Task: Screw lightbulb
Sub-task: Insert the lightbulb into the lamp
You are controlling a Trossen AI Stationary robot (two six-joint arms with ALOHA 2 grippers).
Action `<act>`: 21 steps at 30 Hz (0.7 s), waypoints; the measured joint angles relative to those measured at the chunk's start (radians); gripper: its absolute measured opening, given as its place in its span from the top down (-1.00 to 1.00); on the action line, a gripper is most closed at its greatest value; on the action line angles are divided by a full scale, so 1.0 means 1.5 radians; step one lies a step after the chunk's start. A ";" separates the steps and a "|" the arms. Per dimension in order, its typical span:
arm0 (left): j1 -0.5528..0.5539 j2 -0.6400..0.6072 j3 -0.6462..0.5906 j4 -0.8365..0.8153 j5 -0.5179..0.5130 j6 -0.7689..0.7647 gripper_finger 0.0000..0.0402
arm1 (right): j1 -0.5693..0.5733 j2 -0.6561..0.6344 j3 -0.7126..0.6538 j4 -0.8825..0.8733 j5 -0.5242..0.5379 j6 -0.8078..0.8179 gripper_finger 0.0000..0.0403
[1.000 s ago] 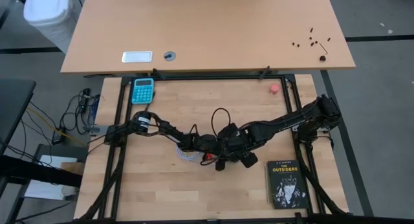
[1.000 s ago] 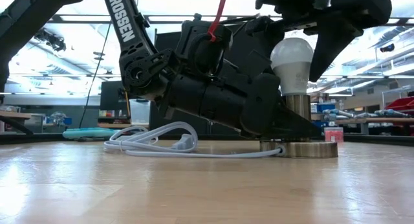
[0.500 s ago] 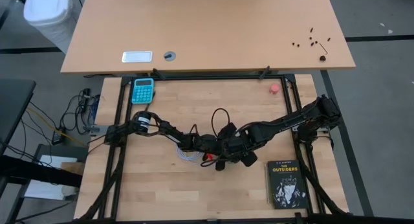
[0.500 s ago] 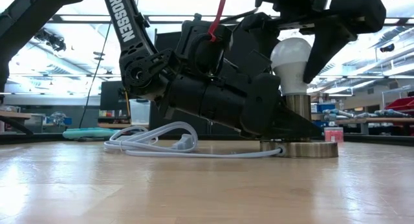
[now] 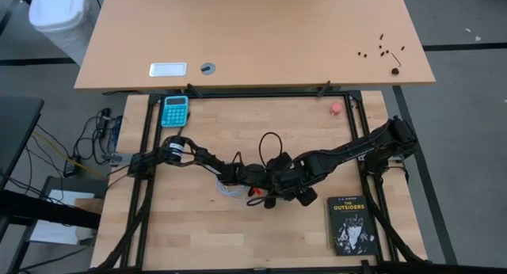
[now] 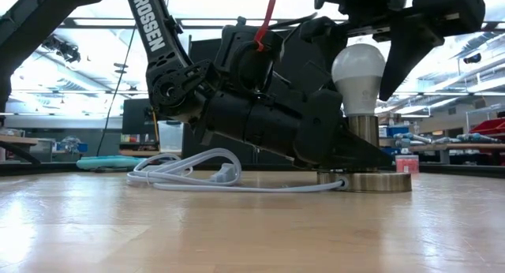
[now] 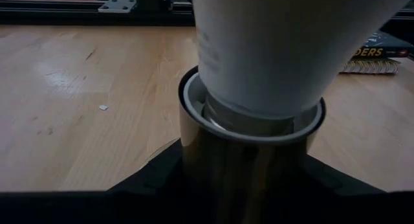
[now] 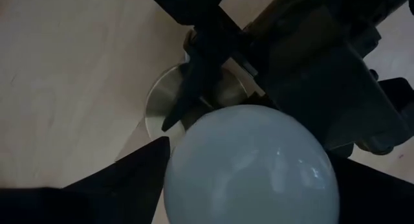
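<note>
Lightbulb (image 6: 357, 71) upright in brass socket (image 6: 364, 181) on wooden counter (image 6: 237, 226).

Left pincer (image 6: 347, 151) clamped low around the socket's stem, just beneath the lightbulb. Right pincer (image 6: 371, 44) poised over the lightbulb from above, fingers (image 6: 402, 56) spread either side of the glass, apparently apart from it. White cord (image 6: 189, 174) coiled on the counter beside the socket. Black book (image 5: 349, 223) well off from the socket; blue calculator (image 5: 175, 110) and small red object (image 5: 336, 108) farther still.

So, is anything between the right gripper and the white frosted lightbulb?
Nothing visible. The right gripper straddles the white frosted lightbulb from above, its jaws flanking the globe; the lightbulb already sits in the brass socket.
</note>
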 joint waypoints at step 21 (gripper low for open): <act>0.000 0.000 0.000 0.000 -0.001 0.000 0.04 | -0.027 0.000 0.000 0.012 -0.030 0.070 -0.53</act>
